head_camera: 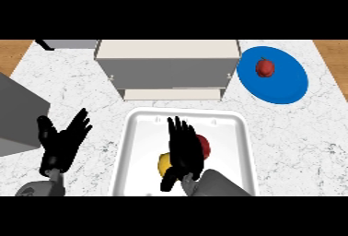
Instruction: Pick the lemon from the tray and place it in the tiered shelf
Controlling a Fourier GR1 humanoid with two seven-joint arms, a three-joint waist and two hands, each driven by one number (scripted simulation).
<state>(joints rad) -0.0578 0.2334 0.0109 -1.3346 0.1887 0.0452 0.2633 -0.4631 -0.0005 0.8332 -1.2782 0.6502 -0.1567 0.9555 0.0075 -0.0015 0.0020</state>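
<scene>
Where glossy white tray point(136, 152) cradles round lemon point(164, 163)

I see a blue plate point(275, 85) far right with a red apple point(264, 67) on it, plus a grey box point(17, 117) at left edge.

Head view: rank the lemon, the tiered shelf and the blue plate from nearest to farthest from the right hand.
1. Lemon: in the tray, partly under the right hand, at its left edge.
2. Tiered shelf: straight beyond the tray's far rim.
3. Blue plate: far right of the counter, carrying a small red fruit; it looks farthest, though the margin over the shelf is modest.
</scene>
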